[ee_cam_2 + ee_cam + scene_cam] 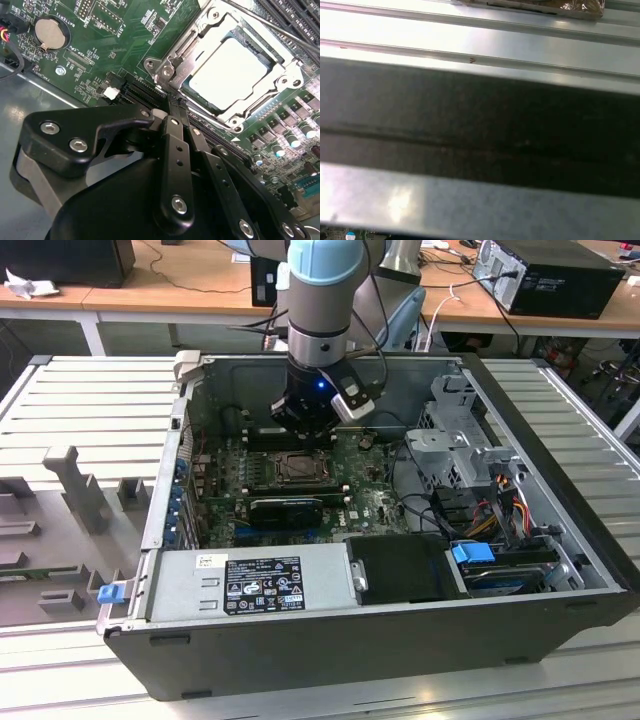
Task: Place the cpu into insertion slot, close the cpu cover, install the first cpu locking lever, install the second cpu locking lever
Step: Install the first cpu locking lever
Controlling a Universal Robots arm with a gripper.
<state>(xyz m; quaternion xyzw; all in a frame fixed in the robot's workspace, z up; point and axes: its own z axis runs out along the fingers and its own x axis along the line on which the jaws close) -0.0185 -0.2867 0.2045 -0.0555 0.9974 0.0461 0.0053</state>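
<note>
The cpu [229, 70] lies flat in the insertion slot [298, 469] on the green motherboard, its silver top showing. The cpu cover [280, 82], a silver frame plate, lies down around it, with the chip showing through its window. A thin metal locking lever [280, 29] runs slanted along the far side of the socket. My gripper [175, 104] is shut with nothing between its black fingers [172, 145]. Its tips sit low at one corner of the socket frame, beside a screw post [150, 64]. In the exterior view the gripper [308, 430] hangs just behind the socket inside the open case.
A black card [287, 508] stands in front of the socket. Long black memory slots [295, 15] flank it. A coin cell [51, 33] sits on the board. The drive cage [460, 435] and cables fill the exterior view's right. The power supply [250, 585] lies in front. A dark case wall [480, 130] is close by.
</note>
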